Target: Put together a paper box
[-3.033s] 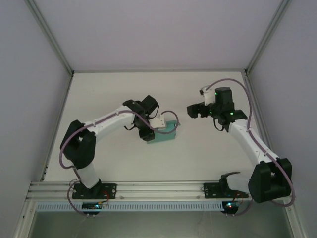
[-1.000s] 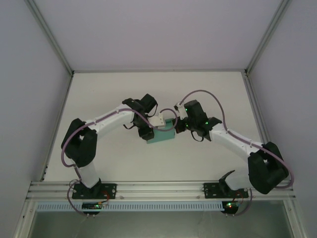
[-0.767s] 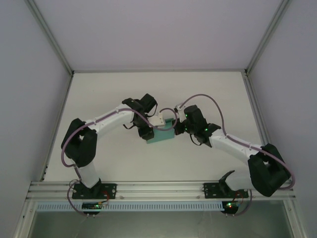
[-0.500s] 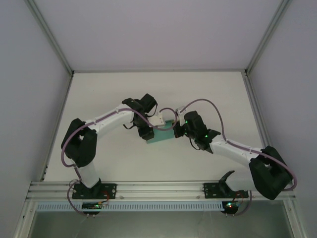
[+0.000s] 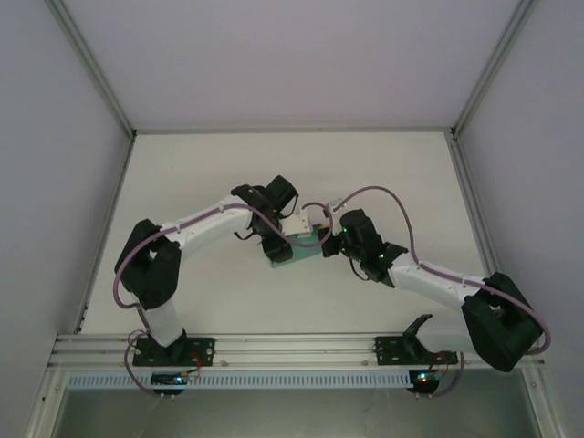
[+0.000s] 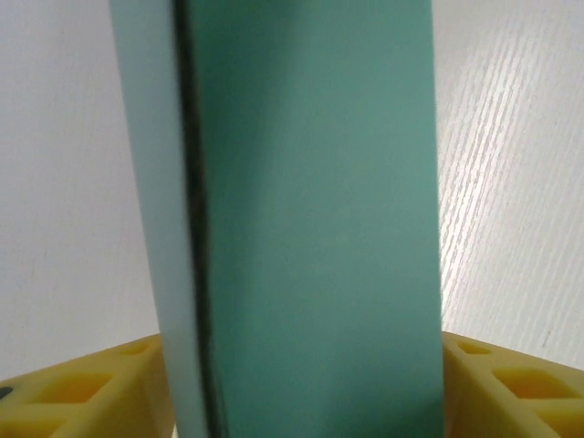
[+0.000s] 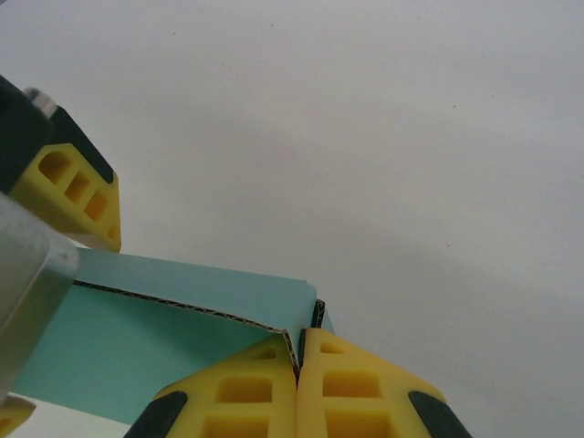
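The teal paper box [image 5: 307, 249] sits at mid-table between both arms. My left gripper [image 5: 288, 243] is open around it from the left. In the left wrist view the box's broad teal face [image 6: 310, 201] stands between the yellow fingers [image 6: 68, 392], with a dark seam down its left side. My right gripper [image 5: 326, 243] meets the box's right end. In the right wrist view its yellow fingers [image 7: 246, 392] are pinched shut [image 7: 298, 351] on a corner of the box's raised card wall [image 7: 182, 306], whose corrugated edge shows. The left gripper's finger [image 7: 78, 187] is at the far side.
The white table [image 5: 210, 173] spreads around the box, bounded by grey walls and metal posts [image 5: 91, 73]. An aluminium rail [image 5: 292, 349] carrying both arm bases runs along the near edge. The right arm's purple cable [image 5: 392, 205] loops above its forearm.
The right arm has swung left from the right side to the box and shut on its right corner. The left gripper and box have shifted slightly right.
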